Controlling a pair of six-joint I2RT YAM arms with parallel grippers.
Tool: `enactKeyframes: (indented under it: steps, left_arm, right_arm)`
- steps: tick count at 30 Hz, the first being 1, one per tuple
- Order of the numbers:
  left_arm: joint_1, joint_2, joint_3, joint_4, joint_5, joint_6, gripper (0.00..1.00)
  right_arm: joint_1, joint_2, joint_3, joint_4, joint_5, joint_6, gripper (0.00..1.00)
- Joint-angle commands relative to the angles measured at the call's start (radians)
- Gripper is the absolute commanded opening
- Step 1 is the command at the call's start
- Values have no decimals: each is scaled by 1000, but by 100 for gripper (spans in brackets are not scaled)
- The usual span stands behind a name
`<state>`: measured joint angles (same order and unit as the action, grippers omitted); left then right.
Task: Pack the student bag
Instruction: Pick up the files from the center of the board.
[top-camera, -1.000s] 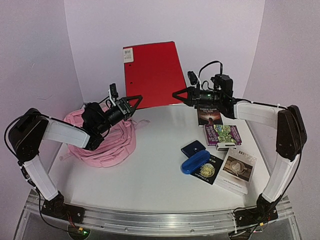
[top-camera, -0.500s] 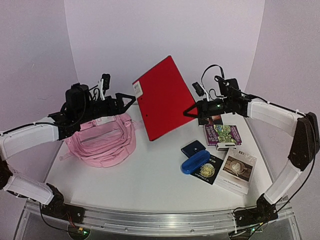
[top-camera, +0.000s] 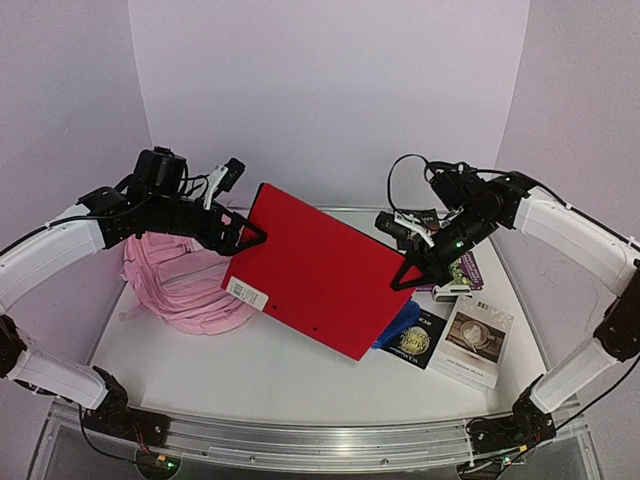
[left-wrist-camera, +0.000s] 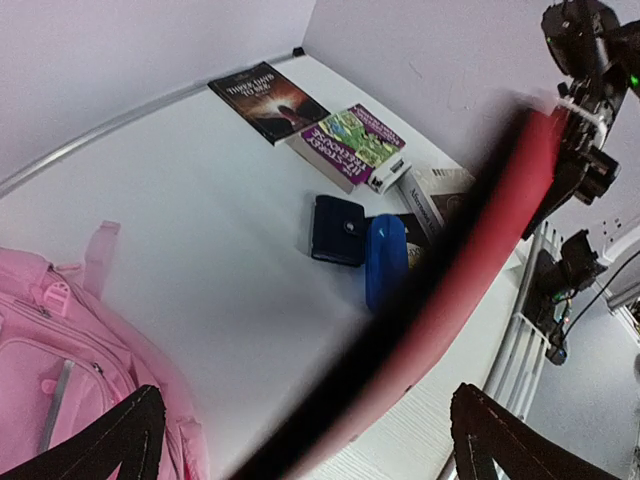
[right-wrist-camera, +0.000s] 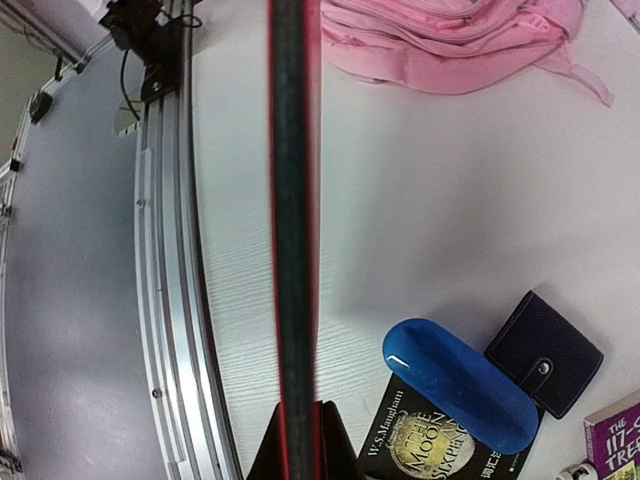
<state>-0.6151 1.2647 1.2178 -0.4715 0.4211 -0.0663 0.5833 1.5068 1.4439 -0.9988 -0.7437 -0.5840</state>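
My right gripper (top-camera: 405, 276) pinches the red folder (top-camera: 315, 280) at its three o'clock edge; my left gripper (top-camera: 247, 236) gapes wide at ten o'clock, by the backpack (top-camera: 185, 295).

The white counter (top-camera: 200, 370) carries a pink bag (top-camera: 185, 290) at its left. On the right lie a dark book (left-wrist-camera: 270, 100) at the far edge, a purple book (left-wrist-camera: 352, 142) beside it, a navy wallet (left-wrist-camera: 338, 230), a blue case (right-wrist-camera: 460, 385) overlapping a black book (right-wrist-camera: 425, 450), and a booklet (top-camera: 475, 340) nearest the front.
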Motion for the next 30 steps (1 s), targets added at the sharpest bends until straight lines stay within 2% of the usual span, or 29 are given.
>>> enactKeyframes:
  steps: [1,3,5,12,13,16,18,19,21,22,25,30]
  left_arm:
    - [0,-11,-14,-43,119,65,99]
    - [0,-31,-48,-14,184,65,96]
    - [0,-43,-70,-4,260,65,86]
    - [-3,-77,-133,75,438,53,32]
    - [-3,-87,-140,88,449,46,26]
    - [-3,-122,-162,132,441,5,2]
    - [0,-149,-175,182,407,-44,0]
    - [1,-162,-182,206,382,-67,0]
    - [13,-187,-199,260,338,-119,0]
    - [21,-203,-208,300,330,-151,0]
    - [56,-228,-231,396,352,-233,0]
    - [86,-215,-226,509,427,-339,0]
  right_arm:
    - [19,-66,69,-59,-22,-121,0]
    - [27,-74,75,-64,-28,-131,0]
    - [28,-76,84,-65,-26,-137,0]
    - [27,-53,122,-64,-47,-148,0]
    - [27,-50,124,-62,-41,-149,3]
    - [22,-38,140,-45,-10,-118,29]
    - [0,-26,154,-25,-27,-63,57]
    - [-21,-18,163,-17,-54,-33,66]
    - [-96,-5,177,9,-146,34,93]
    - [-147,2,181,26,-198,65,97]
    - [-240,22,176,48,-337,111,98]
    - [-250,18,89,132,-418,184,98]
